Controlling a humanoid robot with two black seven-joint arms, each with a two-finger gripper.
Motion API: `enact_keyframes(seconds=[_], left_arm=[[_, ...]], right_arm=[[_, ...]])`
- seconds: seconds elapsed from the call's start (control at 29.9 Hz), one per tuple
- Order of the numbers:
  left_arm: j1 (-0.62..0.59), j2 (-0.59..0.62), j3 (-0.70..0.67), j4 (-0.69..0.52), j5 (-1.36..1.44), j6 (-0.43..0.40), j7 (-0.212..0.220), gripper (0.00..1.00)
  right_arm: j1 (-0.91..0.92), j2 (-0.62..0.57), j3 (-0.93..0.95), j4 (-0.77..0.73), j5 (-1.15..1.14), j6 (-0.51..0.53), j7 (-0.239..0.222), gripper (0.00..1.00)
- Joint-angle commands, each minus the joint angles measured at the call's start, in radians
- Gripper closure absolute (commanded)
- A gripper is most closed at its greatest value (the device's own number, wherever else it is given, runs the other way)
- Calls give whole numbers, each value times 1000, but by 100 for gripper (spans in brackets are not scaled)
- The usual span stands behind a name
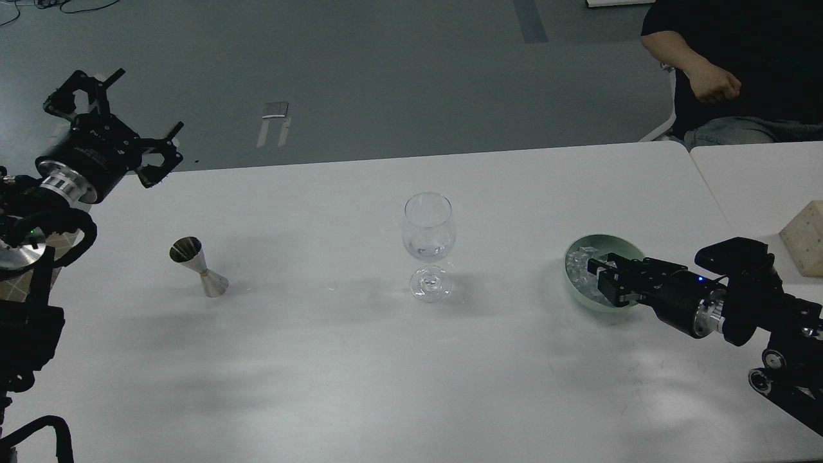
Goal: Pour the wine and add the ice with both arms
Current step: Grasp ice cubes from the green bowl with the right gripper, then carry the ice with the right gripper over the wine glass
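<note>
Right gripper (595, 270) dips into green bowl (627, 244) of ice (578, 260), far right; finger spread unreadable. Left gripper (112, 119) open, raised far left. Wine (429, 247) sits in glass (429, 222), centre. Ice step: next, lift a cube over.

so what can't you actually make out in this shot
- Right gripper, head view: its own dark body over the bowl hides whether it holds ice.
- Wine level in the glass: clear liquid, barely visible.
- Seated person: cut off by the top edge.
</note>
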Motion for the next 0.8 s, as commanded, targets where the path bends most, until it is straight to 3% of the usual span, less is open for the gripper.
enact_keyframes(seconds=[0.0,0.07,0.53,0.77], left_arm=[[0,0,0,0,0,1,0,2],[0,0,0,0,0,1,0,2],[-5,0,0,0,0,2,0,2],[-6,0,0,0,0,2,0,2]], right_arm=[[0,-7,0,2,0,8,0,87],[-2,-10,0,5,1,17,0,100],[130,-116,3,87,18,28,1,100],[300,-123,8,166,17,126,0,100]])
